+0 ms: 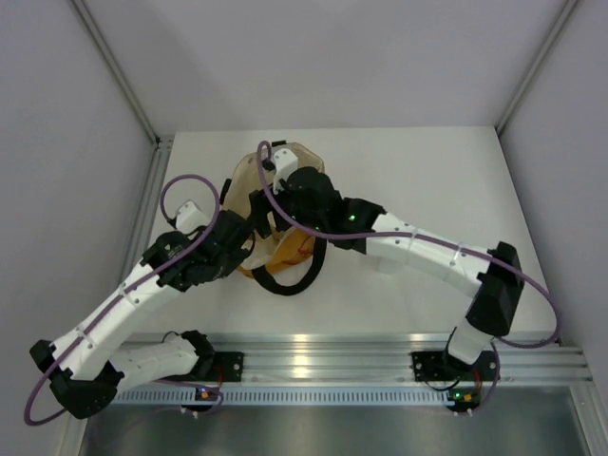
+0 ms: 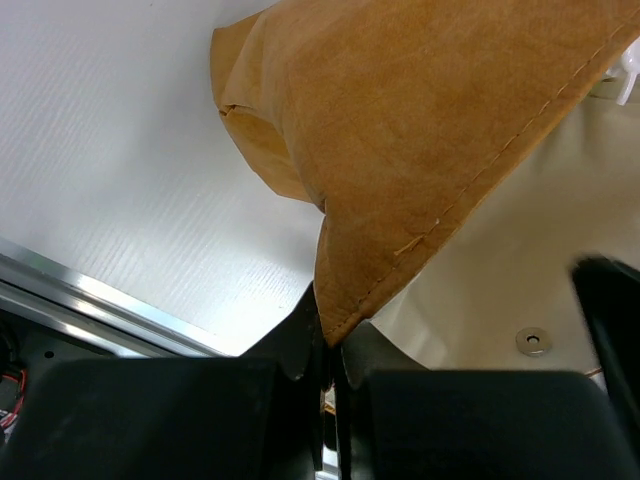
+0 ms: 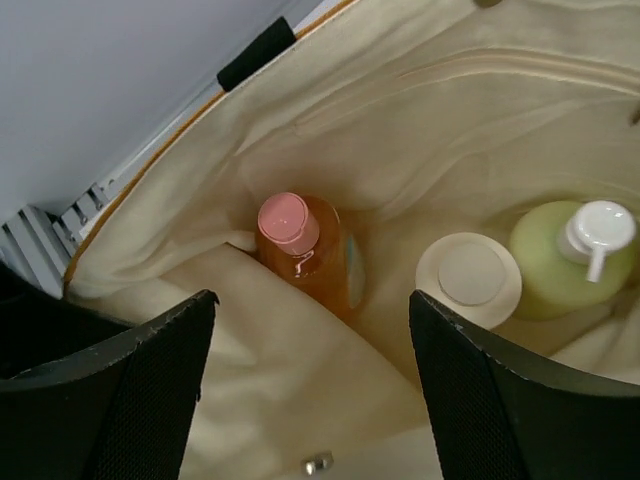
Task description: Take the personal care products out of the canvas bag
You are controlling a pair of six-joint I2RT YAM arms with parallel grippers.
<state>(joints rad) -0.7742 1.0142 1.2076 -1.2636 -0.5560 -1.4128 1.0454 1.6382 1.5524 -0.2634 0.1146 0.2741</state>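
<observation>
- Seen from above, the two arms are meeting over the canvas bag (image 1: 302, 154) on the left part of the white table (image 1: 427, 171). They are covering most of it, so nothing inside is showing from there.
- Both sets of fingertips are also hiding under the arms' black wrists in that overhead view.
- The left wrist camera is showing the left gripper (image 2: 328, 350) pressing its fingers together on a corner of the bag's mustard-tan outer fabric, pinching it at the seam.
- The contact is sitting at the bottom of the frame, and the fingers themselves are appearing only as dark, blurred shapes.
- Beside that tan flap, the cream lining is spreading out with a small round metal snap (image 2: 533, 341) on it, and a black strap (image 2: 610, 310) is being cut off by the right edge.
- The right wrist camera is looking down into the open bag, with the right gripper (image 3: 312, 300) spreading its two black fingers wide above the lining and gripping nothing.
- Three bottles are standing in the bag. The orange bottle (image 3: 310, 255) with its pink cap is sitting half buried in a fold of lining between the fingers.
- The beige squat bottle (image 3: 468, 278) is touching the pale green bottle (image 3: 550, 275) at the right. The green bottle's white pump cap is facing up, and its lower body is hiding behind the lining.
</observation>
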